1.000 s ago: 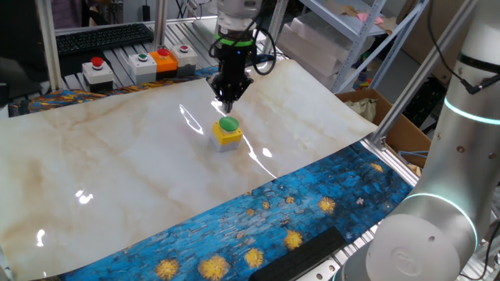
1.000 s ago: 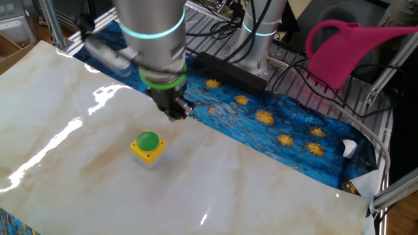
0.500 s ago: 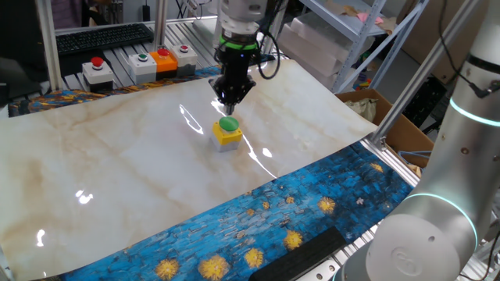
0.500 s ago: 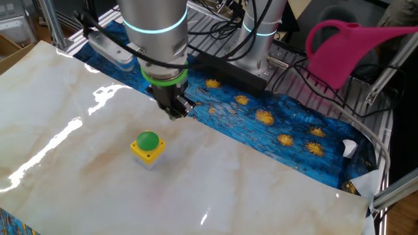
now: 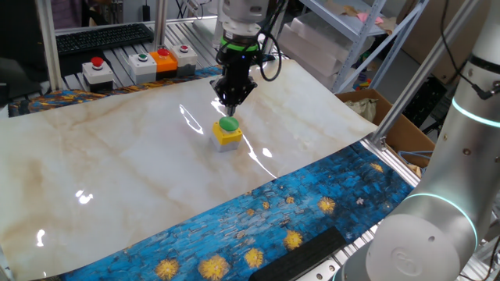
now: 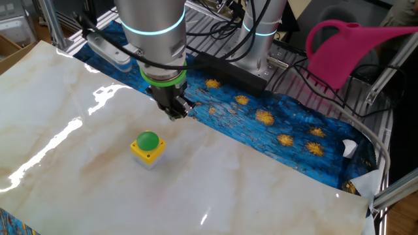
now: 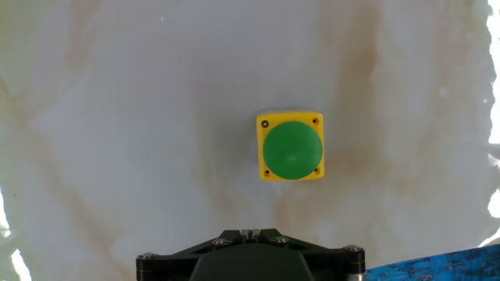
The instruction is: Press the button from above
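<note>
The green dome button [image 5: 228,124] sits on its small yellow box [image 5: 227,137] in the middle of the marble table top [image 5: 117,172]. It also shows in the other fixed view [image 6: 147,140] and in the hand view [image 7: 291,148]. My gripper [image 5: 233,100] points down and hangs above the table, a little short of the button and apart from it. In the other fixed view the gripper [image 6: 175,115] is up and to the right of the button. In the hand view the fingertips [image 7: 250,232] sit together with no gap and hold nothing; the button lies ahead, slightly right.
Grey-white boxes with a red button [image 5: 98,70] and a green button [image 5: 143,64], an orange box [image 5: 163,59] and a keyboard [image 5: 101,37] stand behind the table. The lower part of my arm [image 5: 457,156] is at the right. A pink watering can [image 6: 346,49] is at the back.
The gripper has barely moved. The button has not moved.
</note>
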